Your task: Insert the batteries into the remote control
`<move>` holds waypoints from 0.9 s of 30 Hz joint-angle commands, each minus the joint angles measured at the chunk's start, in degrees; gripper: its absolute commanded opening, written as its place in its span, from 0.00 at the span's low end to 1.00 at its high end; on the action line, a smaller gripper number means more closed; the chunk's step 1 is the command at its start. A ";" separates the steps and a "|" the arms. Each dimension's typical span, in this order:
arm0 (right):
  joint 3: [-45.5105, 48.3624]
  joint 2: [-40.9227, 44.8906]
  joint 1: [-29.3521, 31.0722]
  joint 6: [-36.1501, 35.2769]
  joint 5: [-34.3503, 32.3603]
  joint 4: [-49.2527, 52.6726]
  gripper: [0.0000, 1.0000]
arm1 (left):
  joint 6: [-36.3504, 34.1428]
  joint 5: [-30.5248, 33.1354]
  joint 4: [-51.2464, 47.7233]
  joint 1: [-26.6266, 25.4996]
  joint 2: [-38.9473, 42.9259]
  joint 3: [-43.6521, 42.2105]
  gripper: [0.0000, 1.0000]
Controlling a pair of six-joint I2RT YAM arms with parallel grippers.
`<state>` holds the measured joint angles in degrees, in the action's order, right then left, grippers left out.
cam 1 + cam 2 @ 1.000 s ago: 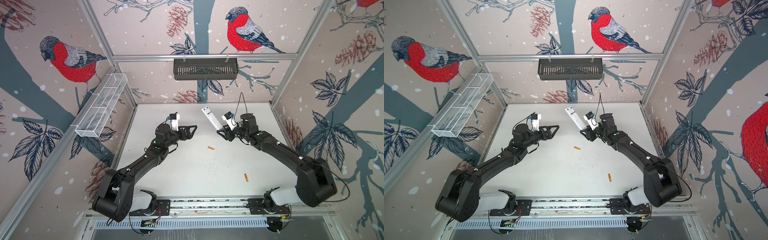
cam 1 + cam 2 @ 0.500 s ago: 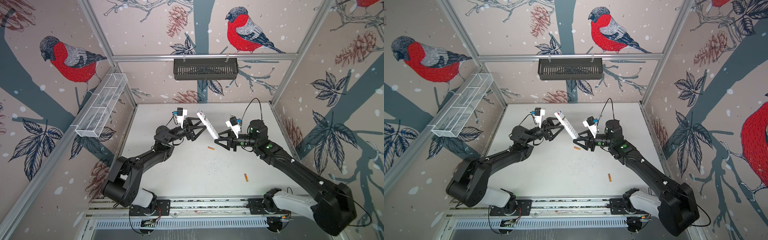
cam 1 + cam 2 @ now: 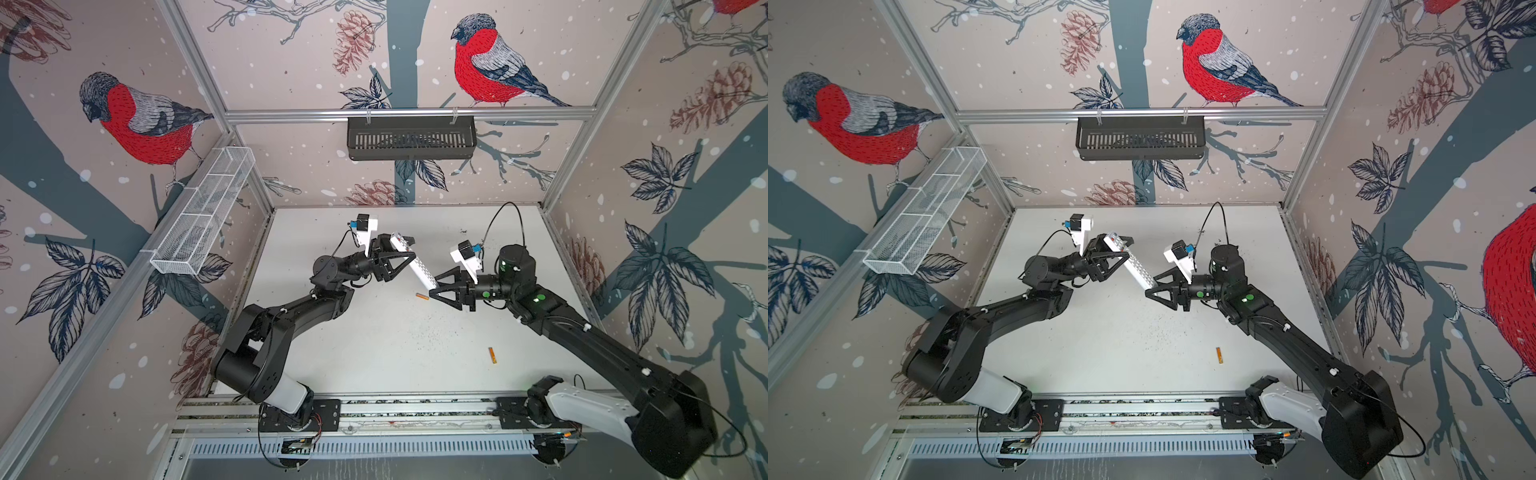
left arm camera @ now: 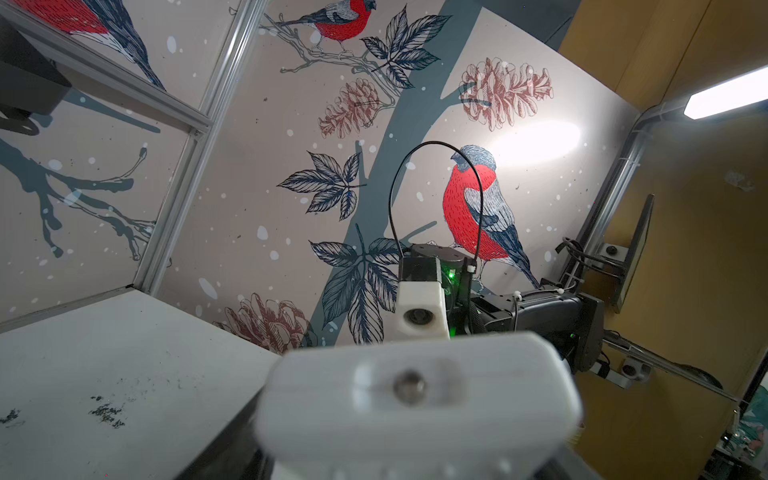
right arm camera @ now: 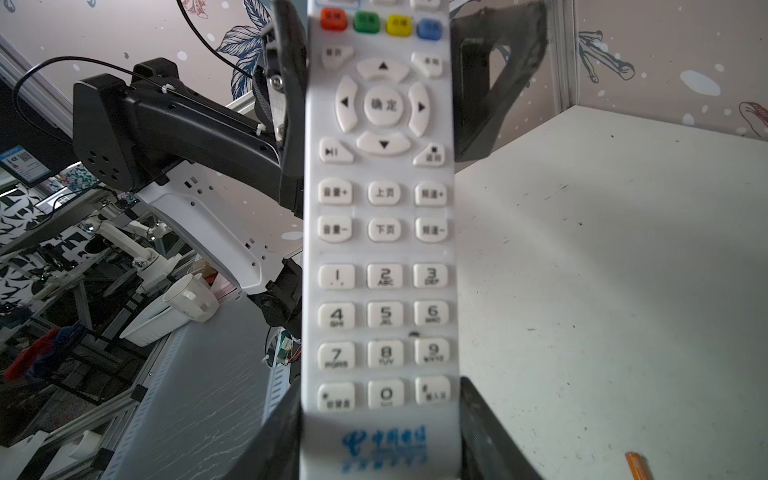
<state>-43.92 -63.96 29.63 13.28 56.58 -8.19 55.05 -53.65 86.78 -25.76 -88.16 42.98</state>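
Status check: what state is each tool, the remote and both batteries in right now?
Remote control: lifted off the table, tilted, buttons up.
Right tool: shut on the remote's logo end.
Left tool: around the other end; grip unclear.
Battery by the remote: loose on the table.
Second battery: loose on the table, away from both tools.

Black jointed arms point(image 3: 291, 316) bolted to a metal rail point(image 3: 415, 409), each with a white shell point(image 3: 289, 395) nearest it. Farthest from the rail, left gripper point(image 3: 405, 249) and right gripper point(image 3: 433, 287): black triangular frames with white camera blocks point(image 3: 368, 232). A thin black cable point(image 4: 434, 143) loops by the right one.
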 commanded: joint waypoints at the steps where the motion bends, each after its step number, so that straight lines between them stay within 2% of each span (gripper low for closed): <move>1: -0.28 -0.49 0.24 0.03 2.10 -4.28 0.42 | 3.04 -1.06 6.07 0.02 -1.02 0.02 0.69; 3: -0.21 -0.76 0.17 -0.09 2.04 -4.30 0.42 | 2.51 -1.20 5.56 0.01 -1.36 -0.01 0.61; 8: 0.32 -1.16 0.34 0.22 1.87 -5.23 0.44 | -0.28 -0.42 1.32 0.08 -1.18 -0.35 0.54; 10: 0.24 -1.01 0.29 0.03 1.36 -5.04 0.46 | -1.68 -0.09 -1.00 0.05 -0.67 -0.29 0.47; 13: 0.03 -0.64 0.41 -0.05 -0.28 -4.51 0.57 | -3.83 1.04 -5.17 0.04 -0.04 -0.22 0.31; 15: -0.41 -0.28 0.69 -0.54 -1.88 -3.63 0.65 | -5.11 1.56 -7.86 0.03 0.38 -0.09 0.27; 17: -1.02 0.44 1.62 -1.91 -6.00 -1.91 0.74 | -6.55 2.73 -11.29 0.09 1.07 -0.08 0.23; 19: -1.75 1.50 3.73 -4.37 -13.36 0.31 0.79 | -9.61 4.60 -18.58 0.09 2.37 0.57 0.19; 24: -3.57 1.55 9.43 -8.06 -28.99 2.71 0.81 | -20.77 11.69 -39.80 -0.65 6.68 3.66 0.19; 27: -5.15 -0.17 11.89 -8.02 -37.54 3.00 0.80 | -24.13 14.96 -46.38 -1.33 8.08 5.02 0.19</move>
<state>-47.86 -63.26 40.16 7.11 28.97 -4.91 38.61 -44.51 51.72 -26.76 -81.03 46.85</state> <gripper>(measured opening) 0.808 0.515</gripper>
